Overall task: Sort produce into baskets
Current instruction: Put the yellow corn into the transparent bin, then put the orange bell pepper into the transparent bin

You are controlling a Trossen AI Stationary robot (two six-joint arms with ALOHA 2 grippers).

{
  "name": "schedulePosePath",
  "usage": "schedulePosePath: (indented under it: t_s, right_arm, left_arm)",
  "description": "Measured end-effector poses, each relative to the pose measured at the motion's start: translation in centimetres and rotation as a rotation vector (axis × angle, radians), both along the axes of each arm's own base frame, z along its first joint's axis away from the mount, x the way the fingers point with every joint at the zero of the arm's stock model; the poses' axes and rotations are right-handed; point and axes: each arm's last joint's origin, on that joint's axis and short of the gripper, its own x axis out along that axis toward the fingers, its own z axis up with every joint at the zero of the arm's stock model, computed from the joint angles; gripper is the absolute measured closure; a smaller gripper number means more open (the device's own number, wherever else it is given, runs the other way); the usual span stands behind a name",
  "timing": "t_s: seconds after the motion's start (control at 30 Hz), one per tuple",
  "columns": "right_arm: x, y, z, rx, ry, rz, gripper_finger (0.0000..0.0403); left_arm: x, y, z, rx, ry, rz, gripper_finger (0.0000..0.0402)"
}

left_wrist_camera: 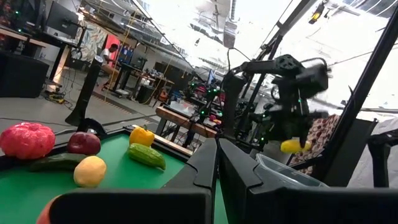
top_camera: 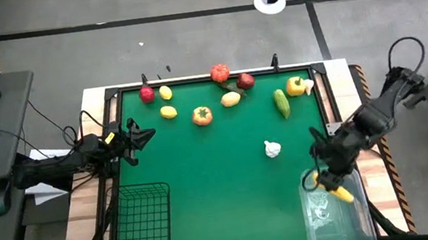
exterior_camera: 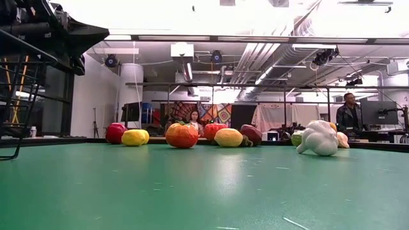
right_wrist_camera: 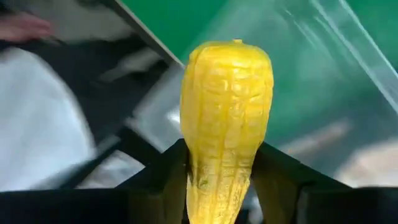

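My right gripper [top_camera: 330, 182] is shut on a yellow corn cob [right_wrist_camera: 225, 112] above the clear plastic basket [top_camera: 359, 225] at the table's near right. The cob also shows in the high view [top_camera: 341, 194] and, far off, in the left wrist view [left_wrist_camera: 291, 146]. My left gripper [top_camera: 140, 137] is shut and empty at the table's left edge. The black wire mesh basket [top_camera: 144, 229] stands at the near left. Several toy fruits and vegetables lie on the green mat along the far edge, and a white garlic [top_camera: 272, 149] lies nearer the middle. My right gripper pinches the corn cob between its two fingers [right_wrist_camera: 165, 177], on the cob's two sides near the middle [right_wrist_camera: 217, 180]. One end of the cob sticks out past the fingertips. The fingers come from above, slanting down. The cob is lifted clear over the clear basket.
Along the far edge lie a red apple [top_camera: 147, 94], two lemons [top_camera: 168, 112], an orange tomato [top_camera: 202, 116], a red tomato [top_camera: 219, 73], a cucumber [top_camera: 281, 103] and a yellow pepper [top_camera: 296, 86]. People show in the room beyond the table [exterior_camera: 348, 112].
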Motion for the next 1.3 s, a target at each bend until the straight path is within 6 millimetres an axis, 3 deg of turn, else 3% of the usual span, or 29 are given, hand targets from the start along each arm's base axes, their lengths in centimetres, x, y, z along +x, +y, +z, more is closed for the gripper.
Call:
schedulePosePath:
  t_s: [0.17,0.4,0.47,0.57,0.67,0.73,0.97,1.1,1.2,1.3]
  right_arm:
    - [0.2,0.9,-1.3,-0.014,0.155,0.111,0.0198]
    - [0.5,1.4,-1.2,0.077,0.156,0.160,0.0155]
    - [1.0,1.6,-0.9,0.109,0.074,0.161,0.0152]
    - [3.3,1.1,0.1,0.096,-0.208,0.049,0.0151]
    - [7.0,-1.0,0.8,-0.029,-0.509,-0.109,0.0151]
    - [9.7,-3.1,0.4,-0.127,-0.616,-0.131,0.0151]
    - [20.0,-11.2,-5.1,-0.388,-0.852,0.021,0.0151]
    - [24.2,-16.1,-7.5,-0.494,-0.851,0.012,0.0151]
    - [26.8,-18.9,-7.7,-0.562,-0.856,0.033,0.0151]
    - [30.0,-20.5,-7.0,-0.698,-0.921,0.113,0.0151]
  left_arm:
    - [0.0,0.0,0.0,0.000,0.000,0.000,0.0398]
    - [0.0,0.0,0.0,0.000,0.000,0.000,0.0398]
    - [0.0,0.0,0.0,0.000,0.000,0.000,0.0398]
    - [0.0,0.0,0.0,0.000,0.000,0.000,0.0398]
    - [0.0,0.0,0.0,0.000,0.001,0.000,0.0398]
    - [0.0,0.0,0.0,0.000,0.001,0.000,0.0398]
    - [0.0,0.0,-0.1,-0.001,0.014,0.000,0.0398]
    - [0.0,0.0,-0.2,-0.001,0.016,0.000,0.0398]
    - [0.0,0.0,-0.2,-0.002,0.016,0.000,0.0398]
    - [0.0,0.0,-0.2,-0.002,0.016,0.000,0.0398]
